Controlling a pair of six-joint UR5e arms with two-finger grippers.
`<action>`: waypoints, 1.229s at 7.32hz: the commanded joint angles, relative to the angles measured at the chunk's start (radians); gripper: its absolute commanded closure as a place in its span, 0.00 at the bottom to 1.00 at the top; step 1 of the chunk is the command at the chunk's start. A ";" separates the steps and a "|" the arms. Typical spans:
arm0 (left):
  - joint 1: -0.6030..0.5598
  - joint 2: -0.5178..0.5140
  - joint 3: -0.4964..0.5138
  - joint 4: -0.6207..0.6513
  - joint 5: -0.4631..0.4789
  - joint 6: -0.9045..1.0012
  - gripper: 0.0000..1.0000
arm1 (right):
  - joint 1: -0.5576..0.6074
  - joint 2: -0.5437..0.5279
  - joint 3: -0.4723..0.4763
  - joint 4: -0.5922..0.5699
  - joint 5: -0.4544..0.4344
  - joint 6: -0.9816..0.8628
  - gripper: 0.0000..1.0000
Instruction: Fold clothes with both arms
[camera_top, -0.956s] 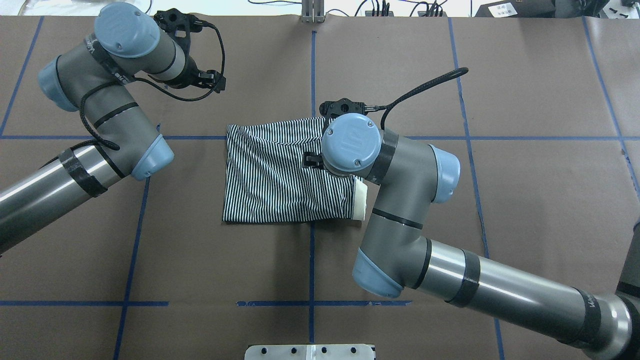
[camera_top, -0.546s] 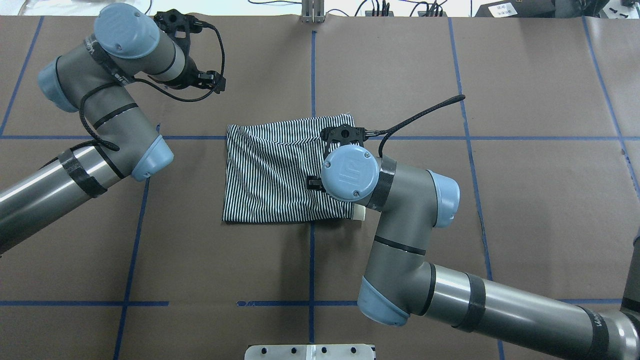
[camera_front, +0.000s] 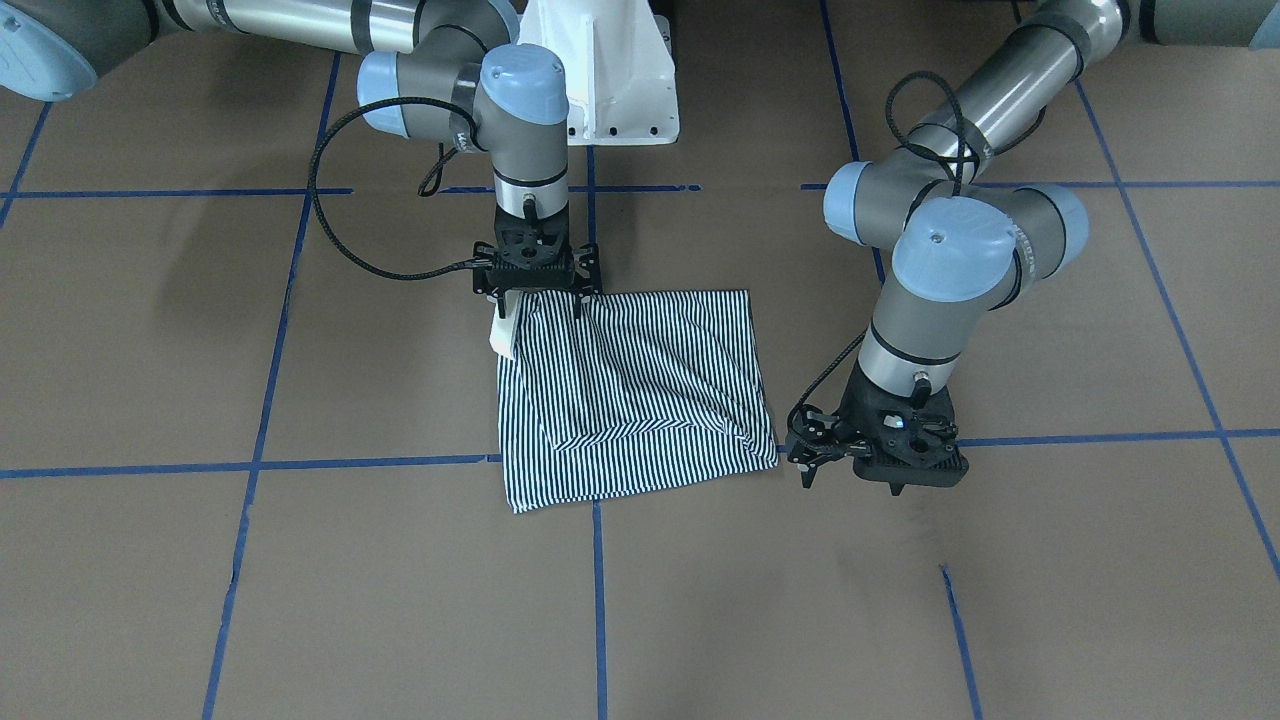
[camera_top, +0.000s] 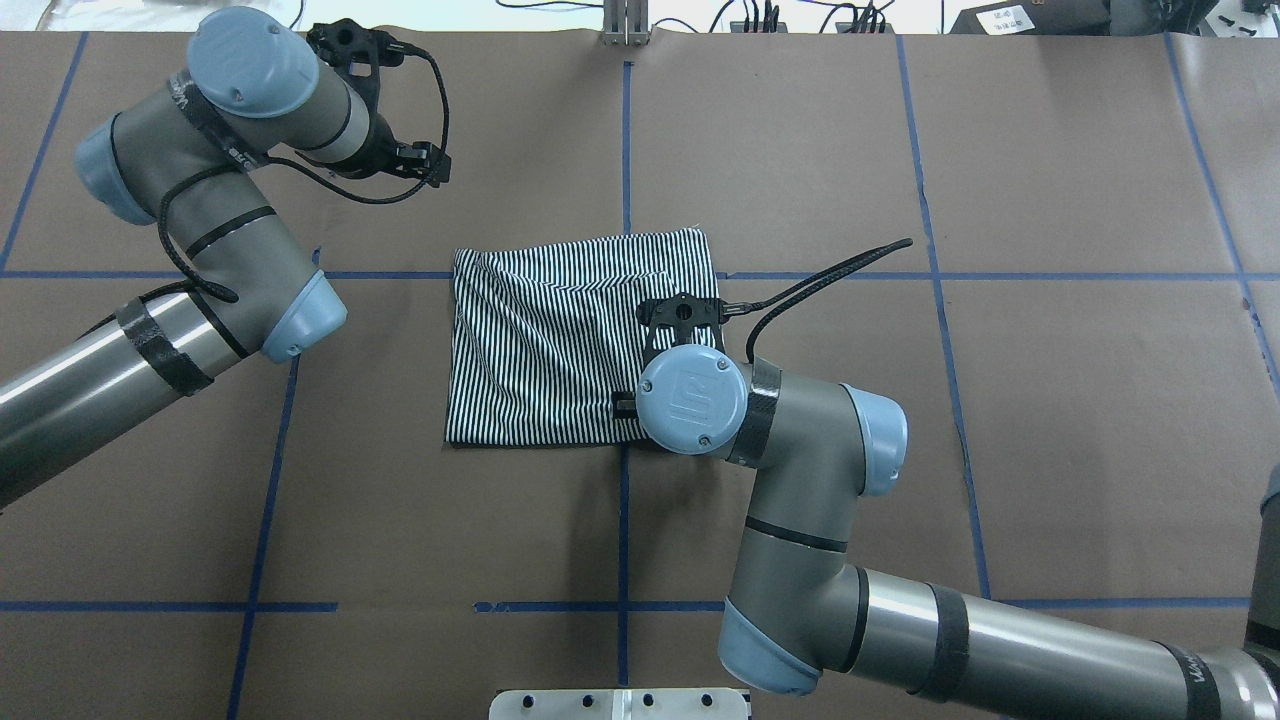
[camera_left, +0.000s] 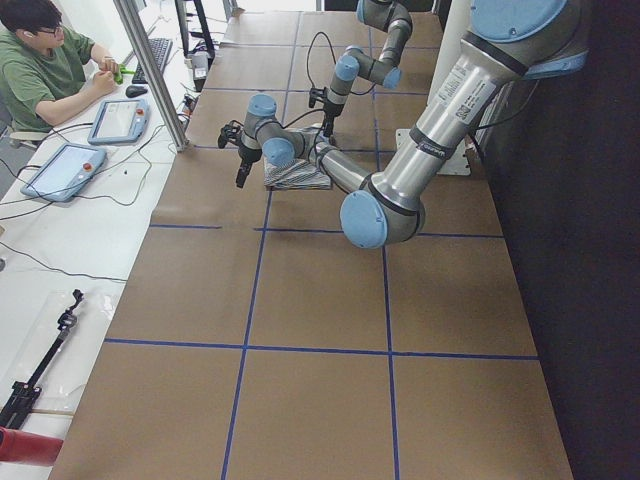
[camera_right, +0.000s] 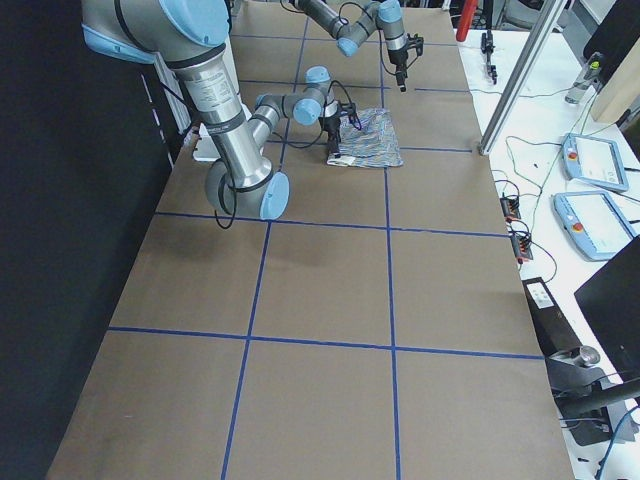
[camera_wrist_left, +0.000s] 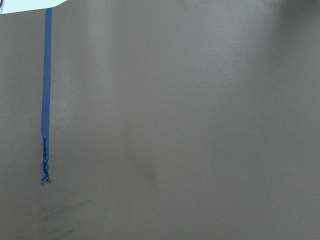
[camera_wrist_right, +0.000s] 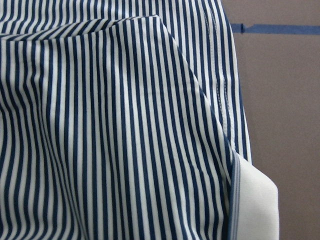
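Slid the right gripper (camera_front: 545, 298) down the overhead frame to the lower-right corner of the folded polo shirt (camera_top: 540, 340) at centre, jaws seemingly spread over the collar (camera_wrist_right: 255, 200), probably lining up another fold, with the left gripper (camera_front: 860, 465) upper left, its jaws open.

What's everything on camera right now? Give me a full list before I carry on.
polo shirt: one, navy-and-white stripes, folded at table centre
collar: one, cream, sticking out at the shirt's corner near the robot's right
table: one, brown cover
tape lines: several, blue, grid across the table
pedestal base: one, white, at the robot's edge of the table
person: one, green top, seated at a side desk
pendant tablets: two, grey, on that desk
left arm: one, silver-grey with light-blue caps, off the shirt
right arm: one, same colours, over the shirt
left pincer: one, black, open above bare table
right pincer: one, black, open at the shirt's near edge
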 joint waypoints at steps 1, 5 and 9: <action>0.000 0.000 0.000 0.000 0.000 0.001 0.00 | -0.009 0.000 -0.003 0.002 -0.002 0.004 0.00; 0.000 0.000 -0.015 0.002 0.000 0.001 0.00 | 0.039 0.014 0.034 -0.009 0.022 -0.014 0.00; -0.034 0.093 -0.232 0.117 -0.038 0.090 0.00 | 0.366 -0.070 0.226 -0.174 0.353 -0.370 0.00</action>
